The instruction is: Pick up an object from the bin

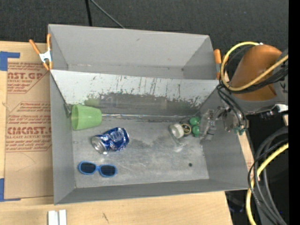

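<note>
Evidently, nothing is lifted yet. In the camera view, the gripper (207, 124) is seen low by the right wall of the bin (140, 46), just beside a small white-and-green object (178, 131) that lies on the floor near that wall. Whether the gripper is open or closed cannot be told, and no hold is shown. The object's long axis is judged to run across the bin, white rounded end toward the left wall, green end toward the gripper. Grasping and lifting are left to be done. A green cup (86, 117), a crushed blue can (110, 140) and blue sunglasses (97, 168) are seen well apart, toward the left wall.
</note>
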